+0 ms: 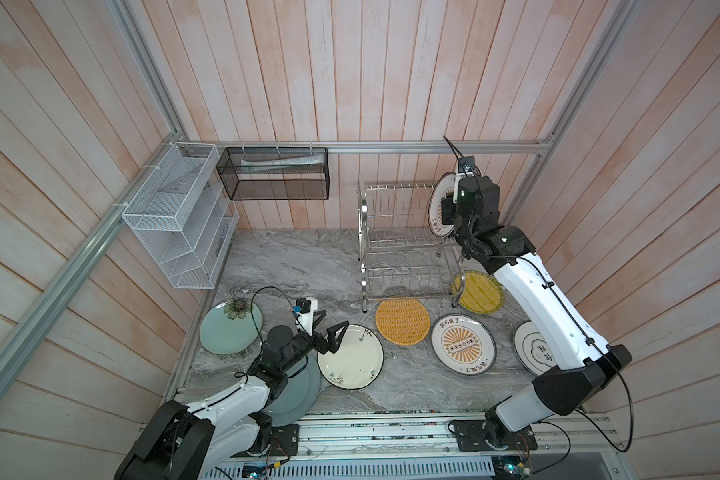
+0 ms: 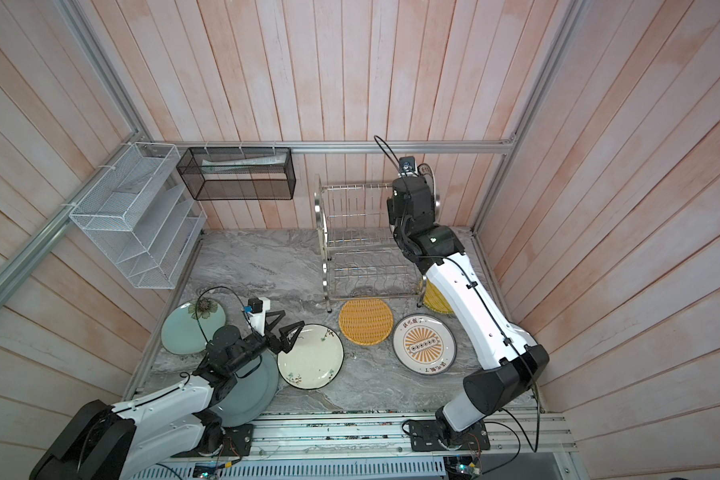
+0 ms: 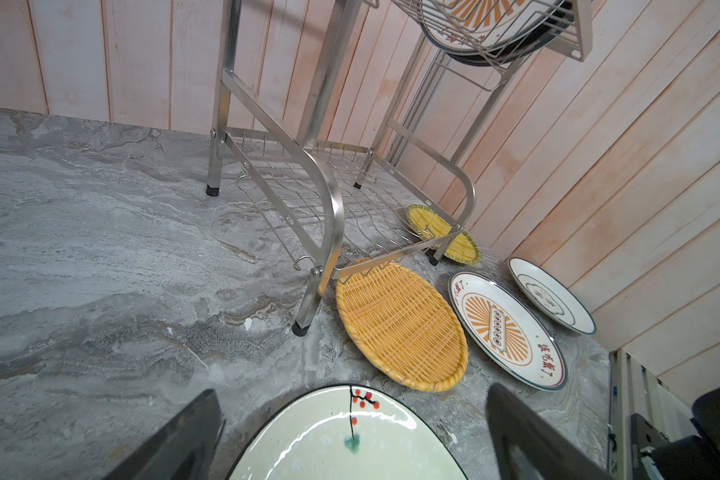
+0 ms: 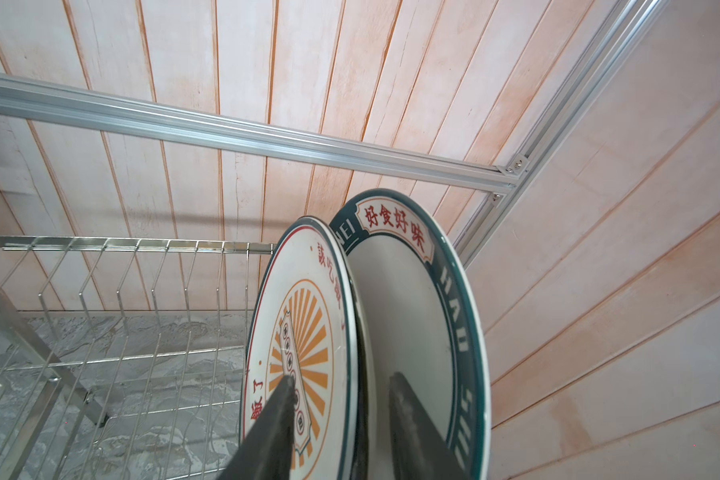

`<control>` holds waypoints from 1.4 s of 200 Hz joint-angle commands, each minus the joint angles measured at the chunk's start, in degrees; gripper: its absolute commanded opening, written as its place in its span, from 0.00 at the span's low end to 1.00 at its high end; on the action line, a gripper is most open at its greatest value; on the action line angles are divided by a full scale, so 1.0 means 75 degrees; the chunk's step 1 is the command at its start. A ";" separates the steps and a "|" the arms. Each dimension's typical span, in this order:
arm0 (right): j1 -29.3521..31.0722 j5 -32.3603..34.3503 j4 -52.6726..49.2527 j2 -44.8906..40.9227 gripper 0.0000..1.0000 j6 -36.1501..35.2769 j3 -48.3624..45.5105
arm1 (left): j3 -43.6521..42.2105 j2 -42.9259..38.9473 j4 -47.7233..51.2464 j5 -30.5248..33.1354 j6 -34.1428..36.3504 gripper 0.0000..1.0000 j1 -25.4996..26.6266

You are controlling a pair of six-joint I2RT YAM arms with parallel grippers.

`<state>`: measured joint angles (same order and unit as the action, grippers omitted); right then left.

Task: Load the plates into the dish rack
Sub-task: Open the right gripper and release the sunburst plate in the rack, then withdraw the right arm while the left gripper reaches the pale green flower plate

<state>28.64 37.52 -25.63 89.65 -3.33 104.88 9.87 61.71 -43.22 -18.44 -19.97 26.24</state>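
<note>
Nearest: grey-blue plate (image 1: pixel 302 390) lying flat at near left, half under the left arm (image 1: pixel 233 395). Just beyond, left gripper (image 1: pixel 328 334) hovering spread wide over cream floral plate (image 1: pixel 352 361), grasping nothing. Far right: right gripper (image 4: pixel 342 378) straddling upright sunburst plate (image 4: pixel 304 332) in upper tier of dish rack (image 1: pixel 404 245), teal-rimmed plate (image 4: pixel 412 291) standing just beside it; fingers pinching or clear, cannot tell. Risks: withdrawing sideways could be dragging sunburst plate out of its slot or clacking it into its neighbour; glossy cream floral plate, lying flat on marble counter (image 1: pixel 308 266), could be skidding away from closing fingers
</note>
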 commanded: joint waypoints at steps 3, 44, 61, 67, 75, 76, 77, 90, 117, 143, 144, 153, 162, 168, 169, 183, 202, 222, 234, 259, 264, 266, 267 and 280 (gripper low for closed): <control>-0.0034 -0.0080 0.0125 -0.0077 0.41 0.0010 0.0064 | 0.0142 0.0006 -0.0003 -0.0100 -0.0013 1.00 -0.0030; -0.0041 -0.0430 0.0045 -0.0398 0.50 0.0249 0.0114 | 0.0156 0.0022 -0.0009 -0.0091 -0.0022 1.00 -0.0031; -0.0036 -0.0697 -0.0014 -0.0637 0.54 0.0473 0.0100 | 0.0164 0.0021 0.0008 -0.0091 -0.0024 1.00 -0.0040; -0.0038 -0.0810 -0.0028 -0.0745 0.56 0.0560 0.0069 | 0.0155 0.0013 0.0015 -0.0088 -0.0027 1.00 -0.0030; -0.0034 -0.1000 -0.0028 -0.0893 0.59 0.0677 0.0016 | 0.0160 -0.0004 0.0024 -0.0079 -0.0012 1.00 -0.0035; -0.0034 -0.1033 -0.0028 -0.0915 0.59 0.0690 0.0000 | 0.0154 -0.0003 0.0023 -0.0076 -0.0017 1.00 -0.0032; -0.0034 -0.1060 -0.0022 -0.0926 0.60 0.0708 -0.0002 | 0.0152 -0.0014 0.0028 -0.0075 -0.0013 1.00 -0.0037; -0.0034 -0.1364 0.0053 -0.1230 0.66 0.0864 -0.0167 | 0.0149 -0.0039 0.0050 -0.0041 0.0000 1.00 -0.0032; -0.0031 -0.1899 0.0141 -0.1863 0.77 0.1226 -0.0632 | 0.0105 -0.0164 0.0091 0.0034 0.0036 1.00 -0.0038; -0.0022 -0.2463 0.0281 -0.2526 0.82 0.1558 -0.1311 | 0.0005 -0.0395 0.0167 0.0191 0.0082 1.00 -0.0032; -0.0022 -0.2479 0.0284 -0.2552 0.83 0.1575 -0.1343 | 0.0001 -0.0397 0.0170 0.0206 0.0083 1.00 -0.0031; -0.0028 -0.2631 0.0332 -0.2771 0.84 0.1675 -0.1580 | -0.0043 -0.0514 0.0208 0.0267 0.0093 1.00 -0.0040; -0.0022 -0.2771 0.0374 -0.2982 0.86 0.1764 -0.1796 | -0.0083 -0.0648 0.0299 0.0328 0.0082 1.00 -0.0036; -0.0022 -0.2864 0.0386 -0.3119 0.87 0.1827 -0.1930 | -0.0108 -0.0732 0.0372 0.0358 0.0058 1.00 -0.0030; -0.0022 -0.2884 0.0390 -0.3147 0.87 0.1839 -0.1957 | -0.0114 -0.0760 0.0384 0.0359 0.0053 1.00 -0.0030; -0.0022 -0.3123 0.0483 -0.3458 0.89 0.1974 -0.2313 | -0.0197 -0.1103 0.0566 0.0470 -0.0017 1.00 -0.0031; -0.0022 -0.3451 0.0577 -0.3851 0.91 0.2124 -0.2728 | -0.0361 -0.1675 0.0836 0.0689 -0.0254 1.00 -0.0030; -0.0022 -0.3697 0.0711 -0.4225 0.94 0.2233 -0.3194 | -0.0393 -0.2407 0.1353 0.0879 -0.0597 1.00 -0.0036; -0.0022 -0.3829 0.0826 -0.4449 0.96 0.2300 -0.3507 | -0.0353 -0.2830 0.1785 0.1018 -0.0799 1.00 -0.0037; -0.0022 -0.4329 0.1149 -0.4818 0.98 0.2427 -0.4345 | -0.0080 -0.3465 0.2893 0.1453 -0.1288 1.00 -0.0033; -0.0024 -0.4417 0.1224 -0.4892 0.98 0.2463 -0.4520 | 0.0029 -0.3536 0.3185 0.1599 -0.1400 1.00 -0.0038; -0.0023 -0.4455 0.1269 -0.4923 0.98 0.2473 -0.4587 | 0.0081 -0.3560 0.3273 0.1663 -0.1444 1.00 -0.0032; -0.0022 -0.4482 0.1288 -0.4934 0.98 0.2478 -0.4645 | 0.0109 -0.3574 0.3346 0.1680 -0.1453 1.00 -0.0031; -0.0028 -0.4790 0.1659 -0.5204 0.98 0.2517 -0.5237 | 0.0392 -0.3674 0.3977 0.1981 -0.1788 1.00 -0.0030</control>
<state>28.56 7.20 -17.96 52.88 13.82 71.29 8.75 35.66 -24.88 -9.04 -28.10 26.24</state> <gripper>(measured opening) 0.977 0.998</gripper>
